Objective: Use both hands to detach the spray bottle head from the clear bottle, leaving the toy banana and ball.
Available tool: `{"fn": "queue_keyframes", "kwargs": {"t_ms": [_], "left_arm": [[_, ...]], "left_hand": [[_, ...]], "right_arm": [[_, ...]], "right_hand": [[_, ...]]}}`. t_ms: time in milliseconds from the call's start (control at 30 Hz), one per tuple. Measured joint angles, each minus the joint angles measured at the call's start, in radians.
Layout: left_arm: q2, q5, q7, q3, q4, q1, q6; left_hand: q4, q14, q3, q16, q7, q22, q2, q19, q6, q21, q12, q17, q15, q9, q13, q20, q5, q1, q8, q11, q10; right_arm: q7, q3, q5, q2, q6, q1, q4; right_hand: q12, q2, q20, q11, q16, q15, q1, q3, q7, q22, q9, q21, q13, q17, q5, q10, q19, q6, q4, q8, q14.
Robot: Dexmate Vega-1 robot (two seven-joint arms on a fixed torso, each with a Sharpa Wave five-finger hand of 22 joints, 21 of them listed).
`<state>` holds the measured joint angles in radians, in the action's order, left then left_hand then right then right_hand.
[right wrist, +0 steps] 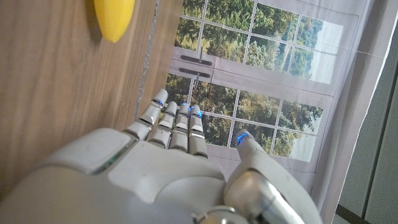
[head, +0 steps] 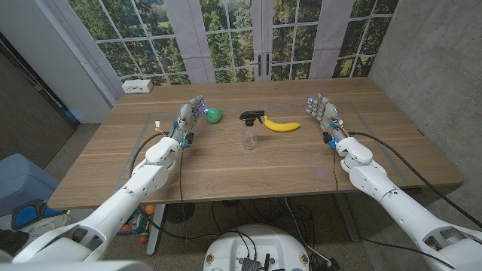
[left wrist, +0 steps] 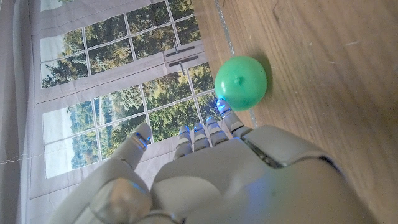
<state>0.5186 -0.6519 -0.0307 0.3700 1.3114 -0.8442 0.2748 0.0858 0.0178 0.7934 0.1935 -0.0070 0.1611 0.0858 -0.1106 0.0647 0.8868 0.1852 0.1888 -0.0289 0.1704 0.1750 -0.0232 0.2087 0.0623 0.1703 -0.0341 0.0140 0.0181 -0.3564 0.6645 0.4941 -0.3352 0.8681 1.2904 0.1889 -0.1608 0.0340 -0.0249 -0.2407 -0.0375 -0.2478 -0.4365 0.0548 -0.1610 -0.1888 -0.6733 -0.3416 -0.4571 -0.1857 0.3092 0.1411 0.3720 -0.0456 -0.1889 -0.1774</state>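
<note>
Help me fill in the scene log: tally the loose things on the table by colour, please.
Green: 1, the ball
Yellow: 1, the toy banana
Clear with a black spray head: 1, the spray bottle
White: 1, the small box at the far left corner
Total: 4

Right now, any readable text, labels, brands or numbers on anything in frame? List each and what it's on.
None readable.
Clear bottle with black spray head: no label or print visible.
Toy banana and green ball: plain, no markings.
White box at the table's far left corner: too small to tell if it carries print.
Left hand and right hand: blue lights, no lettering visible.
</note>
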Motion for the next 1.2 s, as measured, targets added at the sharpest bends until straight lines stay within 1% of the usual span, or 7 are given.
{"fn": "queue_keyframes", "kwargs": {"t_ms": [167, 233, 333, 567, 833, 1167, 1200], "left_arm": [[0.001, 0.0, 0.001, 0.003, 0.003, -0.002, -0.003], [0.001, 0.0, 0.001, 0.004, 0.004, -0.002, -0.003], [0.003, 0.006, 0.004, 0.006, 0.006, -0.002, -0.005], [0.004, 0.01, 0.006, 0.009, 0.008, -0.002, -0.008], [0.004, 0.018, 0.002, 0.015, 0.002, 0.006, -0.012], [0.004, 0.029, -0.01, 0.021, -0.014, 0.019, -0.006], [0.004, 0.03, -0.011, 0.022, -0.016, 0.021, -0.005]], "left_hand": [[0.001, 0.0, 0.002, 0.0, 0.0, 0.0, 0.0, 0.0, 0.0, 0.001, 0.0, -0.003, 0.0, 0.0, 0.0, 0.0, 0.0, 0.0, 0.0, 0.0, 0.0], [0.001, 0.0, 0.002, 0.0, 0.0, 0.0, 0.0, 0.0, 0.0, 0.001, 0.0, -0.003, 0.0, 0.0, 0.0, 0.0, 0.0, 0.0, 0.0, 0.0, 0.0], [-0.002, 0.0, 0.005, 0.0, 0.0, 0.0, 0.0, 0.0, 0.0, 0.001, 0.0, -0.003, 0.0, 0.0, 0.0, 0.0, 0.0, 0.0, 0.0, 0.0, 0.0], [-0.002, 0.0, 0.005, 0.0, 0.0, 0.0, 0.0, 0.01, 0.0, 0.001, 0.0, -0.008, 0.0, 0.0, 0.0, 0.002, 0.0, 0.0, 0.004, 0.0, 0.0], [-0.006, 0.0, 0.009, 0.0, 0.0, 0.0, 0.0, 0.018, 0.0, -0.004, 0.0, -0.007, 0.0, 0.0, 0.0, 0.011, 0.0, 0.0, 0.004, 0.0, 0.0], [-0.006, 0.002, 0.009, 0.0, 0.0, 0.0, 0.0, 0.026, 0.0, -0.004, 0.0, -0.007, -0.002, 0.0, 0.0, 0.01, 0.0, 0.0, 0.004, 0.0, 0.0], [-0.006, 0.005, 0.009, 0.0, 0.0, 0.0, 0.0, 0.026, 0.0, -0.004, 0.0, -0.007, -0.005, 0.0, 0.0, 0.01, 0.0, 0.0, 0.004, 0.0, 0.0]], "right_arm": [[-0.012, 0.011, 0.003, -0.012, -0.031, 0.019, -0.004], [-0.016, 0.011, 0.002, -0.012, -0.04, 0.019, -0.004], [-0.022, 0.016, 0.0, -0.018, -0.053, 0.034, -0.004], [-0.043, 0.017, -0.022, -0.021, -0.078, 0.046, 0.0], [-0.084, 0.01, -0.068, -0.023, -0.104, 0.078, 0.036], [-0.144, -0.005, -0.138, -0.02, -0.118, 0.103, 0.077], [-0.149, -0.006, -0.143, -0.02, -0.119, 0.104, 0.08]], "right_hand": [[0.004, 0.0, 0.005, 0.0, 0.0, 0.0, 0.0, -0.01, 0.0, 0.0, 0.0, 0.0, 0.003, 0.001, 0.0, 0.0, 0.005, 0.0, 0.01, 0.0, 0.0], [0.004, 0.0, 0.005, -0.004, 0.0, 0.004, -0.025, -0.01, 0.0, 0.0, 0.0, 0.0, 0.003, 0.002, 0.0, 0.004, 0.005, 0.0, 0.01, 0.0, -0.004], [0.004, 0.002, 0.002, -0.005, 0.0, 0.005, -0.026, -0.014, 0.0, 0.0, 0.0, 0.004, 0.005, 0.003, 0.0, 0.005, 0.009, 0.0, 0.019, 0.0, -0.005], [0.007, 0.003, 0.007, -0.005, -0.006, 0.014, -0.026, -0.017, 0.006, 0.0, 0.0, 0.012, 0.012, 0.012, 0.0, 0.005, 0.015, 0.005, 0.045, -0.004, -0.014], [0.007, 0.017, 0.0, -0.011, -0.006, 0.018, -0.062, -0.023, 0.006, 0.0, 0.0, 0.021, 0.017, 0.022, 0.005, 0.011, 0.022, 0.005, 0.071, -0.004, -0.018], [0.007, 0.027, -0.007, -0.011, -0.006, 0.023, -0.071, -0.026, 0.006, 0.0, 0.0, 0.031, 0.026, 0.033, 0.005, 0.011, 0.036, 0.005, 0.108, -0.004, -0.023], [0.007, 0.037, -0.007, -0.011, -0.006, 0.023, -0.082, -0.026, 0.006, 0.0, 0.0, 0.031, 0.026, 0.035, 0.005, 0.011, 0.036, 0.004, 0.109, -0.004, -0.023]]}}
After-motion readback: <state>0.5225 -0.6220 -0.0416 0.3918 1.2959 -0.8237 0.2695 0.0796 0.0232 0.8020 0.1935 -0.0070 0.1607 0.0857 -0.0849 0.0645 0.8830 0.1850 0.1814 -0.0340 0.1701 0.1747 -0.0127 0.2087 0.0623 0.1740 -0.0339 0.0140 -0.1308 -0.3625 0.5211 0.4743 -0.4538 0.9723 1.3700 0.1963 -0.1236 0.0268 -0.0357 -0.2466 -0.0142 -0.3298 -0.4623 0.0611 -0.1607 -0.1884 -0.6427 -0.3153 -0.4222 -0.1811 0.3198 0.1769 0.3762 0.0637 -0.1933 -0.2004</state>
